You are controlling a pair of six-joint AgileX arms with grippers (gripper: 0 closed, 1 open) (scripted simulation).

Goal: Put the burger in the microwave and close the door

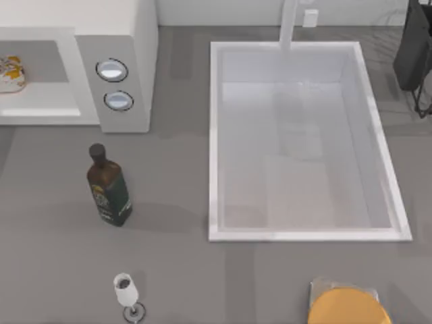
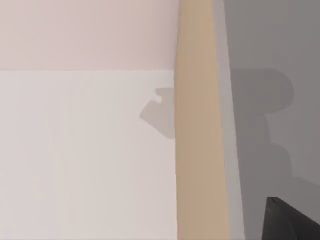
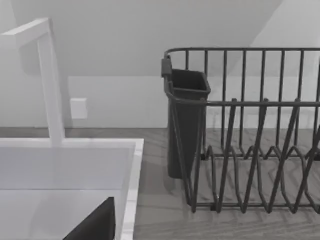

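The burger (image 1: 11,73) was seen inside the microwave (image 1: 135,40), at the far-left edge of the top view, resting on the pale floor of the open cavity; it appeared as a small rounded white lump with orange-yellow blotches and small dark marks, partly cut by the picture's edge. The microwave stood at the worktop's (image 1: 175,202) far-left corner, its grey side panel bearing two knobs (image 1: 112,69) stacked one below the other. The door could not be made out in the top view. In front of the microwave a wide band of bare worktop lay open, broken by a dark bottle (image 1: 108,187) standing near the panel's front corner and, nearer the front edge, a small glass (image 1: 126,291). A white sink (image 1: 214,145) took up the middle and right, its left rim well apart from the bottle, a tap (image 1: 289,25) rising at its back rim. An orange disc (image 1: 347,307) on a grey board sat at the front edge beside the sink's front-right corner. A dark wire rack (image 3: 250,130) with a cutlery cup (image 3: 186,122) stood just beside the sink's far-right corner. In the left wrist view a tan upright strip (image 2: 197,125) was seen against pale surfaces. Whether either arm's fingers were open or closed could not be told.
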